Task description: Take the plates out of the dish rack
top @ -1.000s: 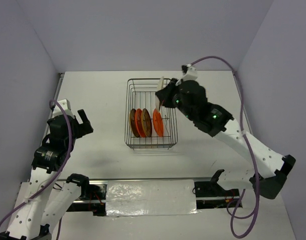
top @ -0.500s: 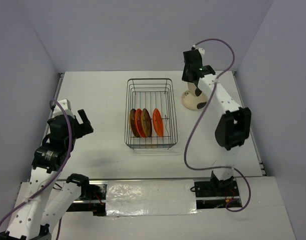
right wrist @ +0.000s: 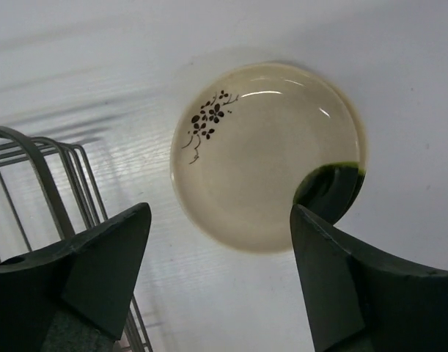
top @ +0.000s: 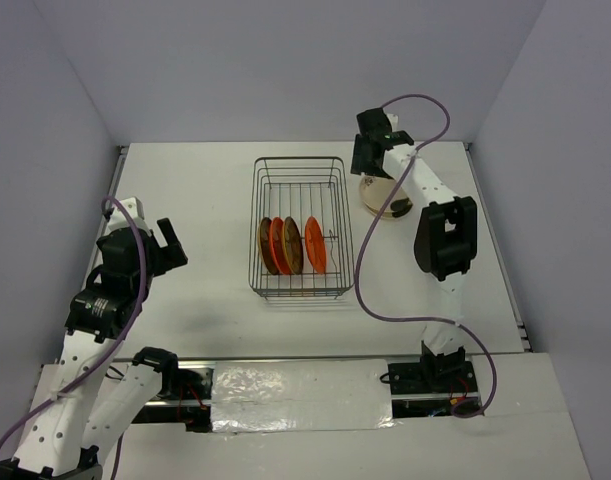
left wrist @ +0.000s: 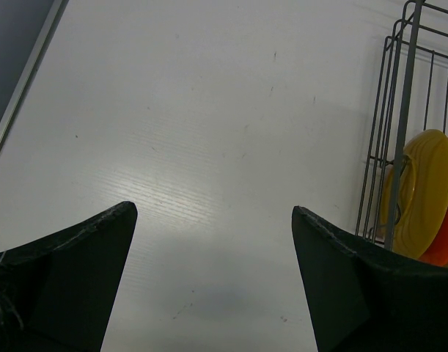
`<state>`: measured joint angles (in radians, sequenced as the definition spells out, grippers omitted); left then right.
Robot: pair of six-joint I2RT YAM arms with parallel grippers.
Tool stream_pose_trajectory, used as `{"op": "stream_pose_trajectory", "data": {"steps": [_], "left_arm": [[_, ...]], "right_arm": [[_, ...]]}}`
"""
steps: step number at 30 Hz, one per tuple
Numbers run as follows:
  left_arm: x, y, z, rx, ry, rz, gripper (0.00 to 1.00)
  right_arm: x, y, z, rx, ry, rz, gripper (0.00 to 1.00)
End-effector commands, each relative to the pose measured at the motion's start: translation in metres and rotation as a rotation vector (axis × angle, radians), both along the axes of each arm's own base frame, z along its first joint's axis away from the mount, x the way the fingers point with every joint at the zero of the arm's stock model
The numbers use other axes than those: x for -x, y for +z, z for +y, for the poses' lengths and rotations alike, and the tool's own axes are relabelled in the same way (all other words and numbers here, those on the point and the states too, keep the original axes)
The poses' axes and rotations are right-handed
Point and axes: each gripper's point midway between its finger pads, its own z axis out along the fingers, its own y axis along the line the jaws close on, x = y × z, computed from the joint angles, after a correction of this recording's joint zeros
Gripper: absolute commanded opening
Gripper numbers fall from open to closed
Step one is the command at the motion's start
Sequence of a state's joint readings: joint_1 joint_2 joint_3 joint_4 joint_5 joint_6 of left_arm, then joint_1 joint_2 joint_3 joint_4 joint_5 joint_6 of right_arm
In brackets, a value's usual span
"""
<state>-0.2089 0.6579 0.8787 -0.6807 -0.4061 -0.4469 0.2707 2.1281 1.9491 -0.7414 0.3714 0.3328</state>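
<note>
The right arm (top: pixel 445 238) stretches far forward, almost fully extended. The right gripper (top: pixel 371 157) points down, its jaws wide apart with nothing between them. The left arm (top: pixel 100 308) is folded at the near left. The left gripper (top: pixel 166 244) aims forward and right, jaws likewise spread and empty.

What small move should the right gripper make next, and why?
Probably lift and move toward the rack: the right gripper is open above the cream plate, which lies flat on the table, and four plates stand in the rack.
</note>
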Motion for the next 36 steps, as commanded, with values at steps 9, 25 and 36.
{"op": "stream_pose_trajectory", "data": {"steps": [9, 25, 36], "left_arm": [[-0.002, 0.007, 0.0, -0.002, 0.0, -0.034, 1.0], [-0.001, 0.008, 0.0, -0.001, 0.002, -0.036, 1.0], [-0.001, 0.008, 0.0, 0.0, -0.003, -0.04, 1.0]], "right_arm": [[0.119, 0.139, 0.129, -0.335, 0.401, -0.245, 0.77], [0.19, 0.025, 0.194, -0.333, 0.384, -0.083, 0.44], [0.202, 0.056, 0.206, -0.427, 0.4, -0.131, 0.1]]}}
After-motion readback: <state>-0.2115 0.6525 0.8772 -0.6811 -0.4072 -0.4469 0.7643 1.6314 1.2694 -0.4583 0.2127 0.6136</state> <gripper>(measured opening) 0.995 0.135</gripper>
